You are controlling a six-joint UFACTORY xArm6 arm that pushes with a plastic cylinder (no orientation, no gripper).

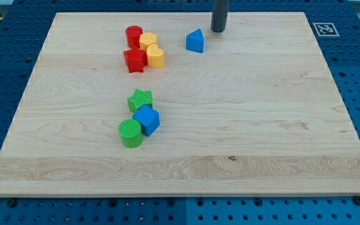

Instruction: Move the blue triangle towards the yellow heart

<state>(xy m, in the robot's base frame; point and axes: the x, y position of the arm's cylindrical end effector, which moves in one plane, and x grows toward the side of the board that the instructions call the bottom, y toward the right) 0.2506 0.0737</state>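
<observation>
The blue triangle [195, 41] lies near the view's top, a little right of centre. The yellow heart [155, 56] lies to its left and slightly lower, a short gap apart. My tip [218, 30] rests on the board just right of and above the blue triangle, close to it but apart.
A red cylinder [134, 35], a yellow block [147, 42] and a red star [134, 60] cluster tightly with the yellow heart. Lower down, a green star [140, 99], a blue cube [146, 120] and a green cylinder [130, 133] form a second cluster. The wooden board [261, 125] has a blue pegboard around it.
</observation>
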